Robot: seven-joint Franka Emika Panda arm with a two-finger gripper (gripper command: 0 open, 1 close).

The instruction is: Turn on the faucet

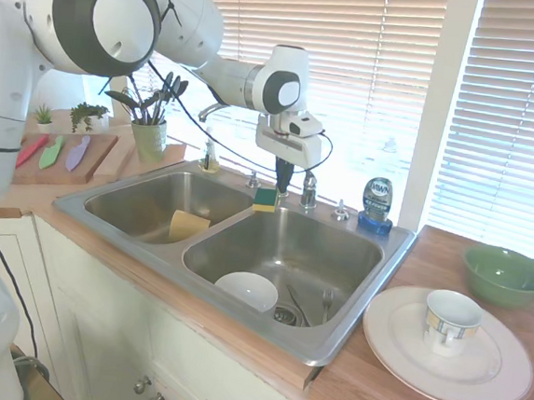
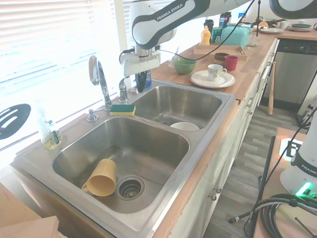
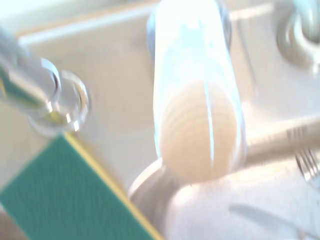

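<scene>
The chrome faucet (image 2: 95,69) stands on the back rim of the double sink (image 1: 351,310), its arched spout reaching left in the second exterior view. Its stubby lever handle (image 2: 123,89) sits just right of the spout's base and also shows as handle (image 1: 309,190). My gripper (image 1: 282,190) points straight down just beside the handle, toward the basin side. Its dark fingers look shut with nothing between them; gripper (image 2: 140,89) hangs right of the handle. The blurred handle (image 3: 195,125) fills the middle of the wrist view. No water is running.
A green-yellow sponge (image 1: 265,198) lies on the rim by the faucet base. A blue soap bottle (image 1: 376,200) stands right of the handle. A yellow cup (image 2: 101,178) lies in one basin and a white bowl (image 1: 247,290) in the other. A plate with a mug (image 1: 451,319) sits on the counter.
</scene>
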